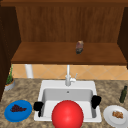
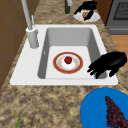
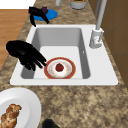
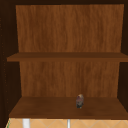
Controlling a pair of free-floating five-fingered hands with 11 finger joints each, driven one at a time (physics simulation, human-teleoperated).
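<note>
Side views show a red-rimmed round plate (image 2: 67, 62) in the white sink (image 2: 105, 77); both black hands, left (image 1: 38, 106) and right (image 1: 96, 100), hover with loose, empty fingers.

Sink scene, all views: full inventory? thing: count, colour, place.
sink: 1, white, set in the counter
faucet: 1, grey, behind the basin
plate: 1, red-rimmed, in the basin
red fruit: 1, on that plate
blue plate: 1, left counter, holds dark grapes
white plate: 1, right counter, holds bread
bottle: 1, dark green, right counter
small object: 1, lower shelf
left hand: black, sink's left rim
right hand: black, sink's right rim
</note>
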